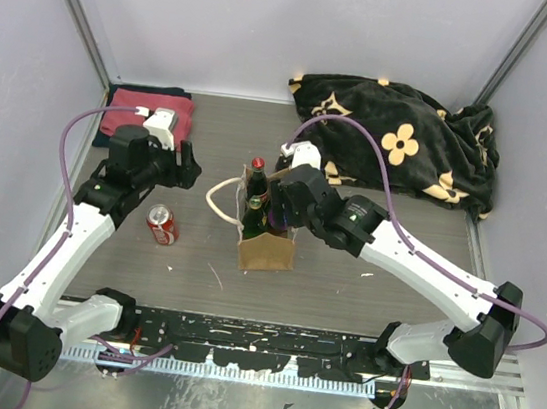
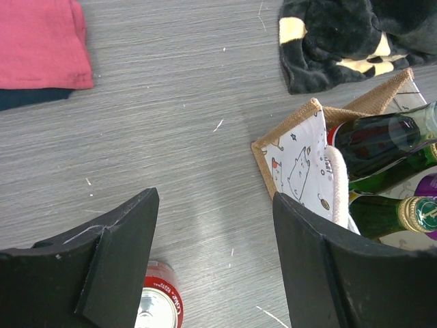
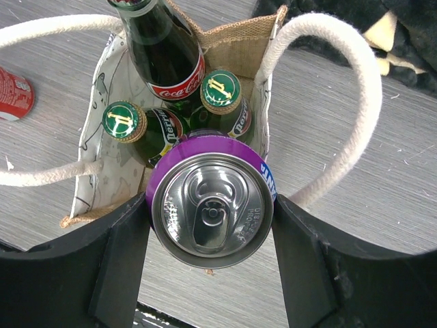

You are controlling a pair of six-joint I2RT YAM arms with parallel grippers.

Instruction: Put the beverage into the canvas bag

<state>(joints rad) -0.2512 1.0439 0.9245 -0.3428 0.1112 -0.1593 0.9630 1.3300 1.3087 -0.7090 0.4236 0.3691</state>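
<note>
The canvas bag (image 1: 267,251) stands upright mid-table, tan with white rope handles (image 3: 355,82). Inside it are a Coca-Cola bottle (image 3: 167,58) and two green bottles (image 3: 125,121). My right gripper (image 3: 212,225) is shut on a purple Fanta can (image 3: 212,205), the beverage, held upright over the near side of the bag's open mouth (image 3: 235,44). How deep the can reaches is hidden. My left gripper (image 2: 215,225) hangs open and empty to the left of the bag (image 2: 300,157), above the table. A red Coke can (image 1: 161,224) stands below it.
A folded red cloth (image 1: 149,115) lies at the back left. A black blanket with tan flowers (image 1: 403,141) fills the back right. The red can (image 2: 160,304) sits just by my left finger in the wrist view. Walls close three sides.
</note>
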